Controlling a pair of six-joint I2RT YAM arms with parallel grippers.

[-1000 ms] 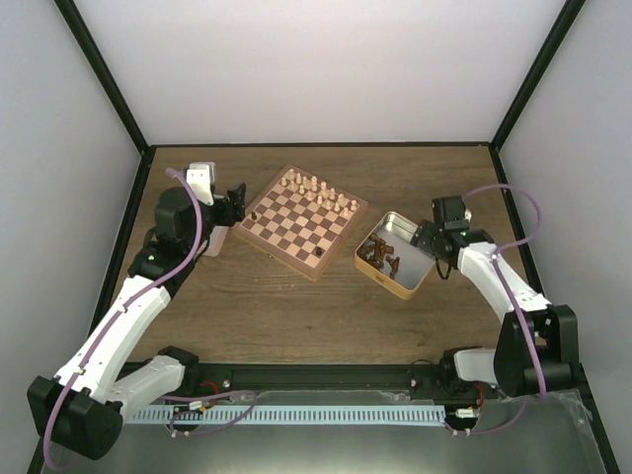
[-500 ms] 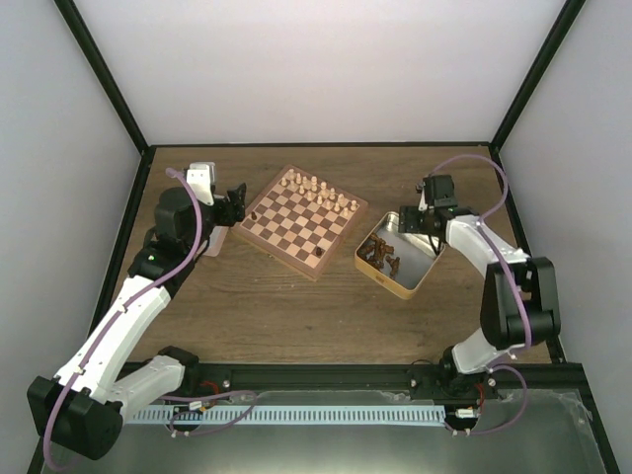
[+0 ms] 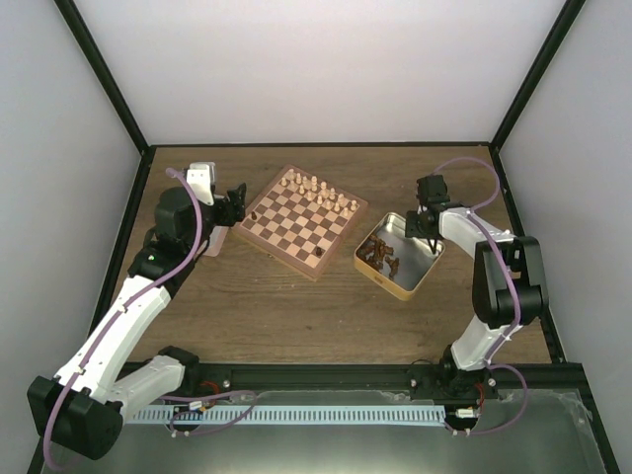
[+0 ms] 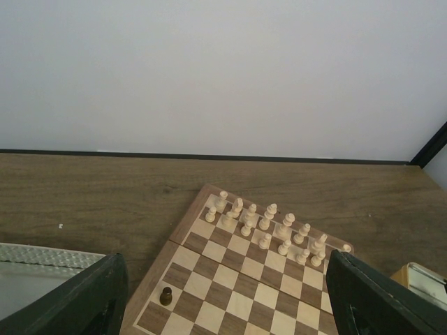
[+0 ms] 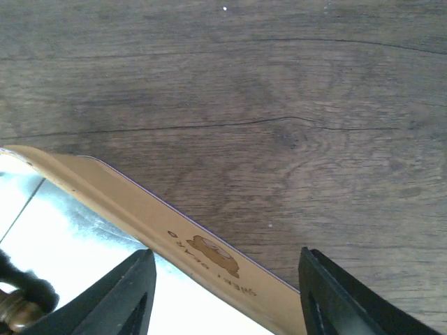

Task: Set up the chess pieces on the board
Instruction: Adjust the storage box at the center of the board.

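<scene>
The board [image 3: 304, 223] lies at the table's middle back, with cream pieces along its far edge. One dark brown piece [image 3: 254, 214] stands at its left corner and another [image 3: 320, 253] near its front corner. Several more dark pieces [image 3: 380, 253] lie in a metal tin [image 3: 413, 275] right of the board. My left gripper [image 3: 235, 205] is open and empty beside the board's left corner. In the left wrist view the dark pawn [image 4: 165, 296] stands between my fingers [image 4: 84, 300]. My right gripper [image 3: 425, 221] is open and empty over the tin's far wall [image 5: 202, 251].
A second shallow tin [image 4: 35, 276] lies left of the board, under my left arm. The cream pieces [image 4: 269, 227] fill the board's two far rows. Black frame posts and white walls close the table at the back and sides.
My right arm has swung back and to the left, from the tin's right side to its far edge. The left arm and the pieces have not moved.
</scene>
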